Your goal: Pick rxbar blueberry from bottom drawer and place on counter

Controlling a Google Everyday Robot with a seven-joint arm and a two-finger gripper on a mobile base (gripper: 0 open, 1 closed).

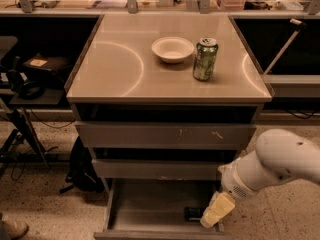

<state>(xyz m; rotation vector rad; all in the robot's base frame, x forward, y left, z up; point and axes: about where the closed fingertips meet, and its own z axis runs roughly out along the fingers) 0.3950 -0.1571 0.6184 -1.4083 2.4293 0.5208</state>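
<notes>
Atop the drawer unit, the counter carried a bowl and a green can. Below, the bottom drawer stood open. The gripper hung at its front right, fully open, just beside the rxbar blueberry on the drawer floor.

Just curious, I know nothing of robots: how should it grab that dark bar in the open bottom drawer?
Probably from straight above, across the narrow width of the rxbar blueberry: it lies flat on the bottom drawer floor, front right, so only its edges offer hold. The tool hangs beside it, partly covering it.
</notes>
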